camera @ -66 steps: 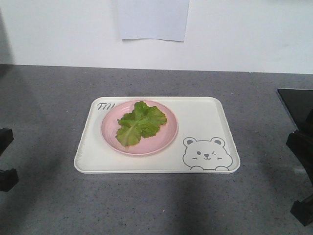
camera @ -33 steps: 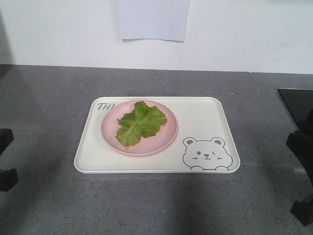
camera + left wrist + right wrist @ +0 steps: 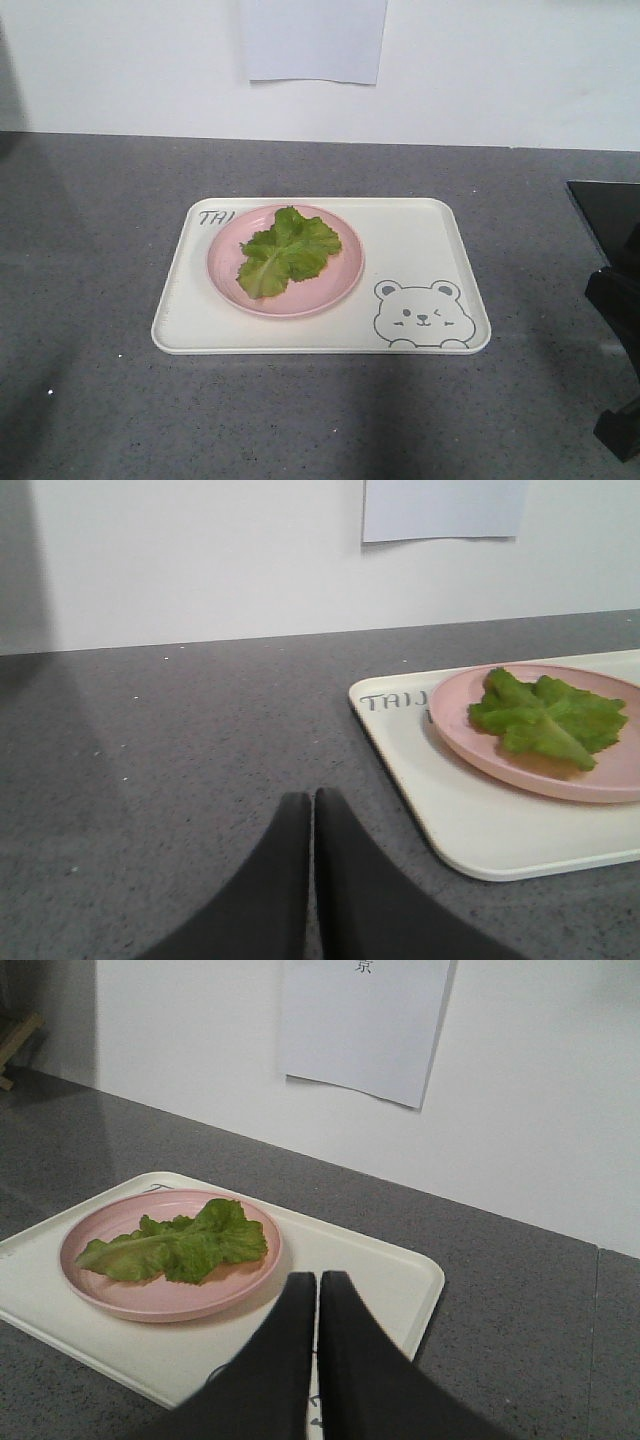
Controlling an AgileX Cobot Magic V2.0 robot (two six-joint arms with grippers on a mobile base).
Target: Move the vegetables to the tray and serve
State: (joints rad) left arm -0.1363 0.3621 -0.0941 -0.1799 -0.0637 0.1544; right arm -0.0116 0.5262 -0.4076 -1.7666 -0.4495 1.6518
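The vegetables, one ruffled green lettuce leaf (image 3: 288, 250), lie on a round pink plate (image 3: 225, 272). That plate stands on the left half of the cream tray (image 3: 410, 240) with the bear drawing. In the left wrist view my left gripper (image 3: 312, 796) is shut and empty over bare grey counter, left of the tray (image 3: 480, 825) and the leaf (image 3: 545, 715). Seen from the right wrist, my right gripper (image 3: 318, 1278) is shut and empty above the tray (image 3: 385, 1265), to the right of the plate (image 3: 150, 1300) and the leaf (image 3: 180, 1240).
The grey speckled counter (image 3: 100, 220) runs to a white wall with a sheet of paper (image 3: 312, 40) on it. A black flat object (image 3: 605, 215) sits at the right edge. Dark parts of my right arm (image 3: 615, 300) show at the right border.
The dark parts of the left arm at the front view's left edge have gone out of the frame. Leaf, plate and tray have not moved.
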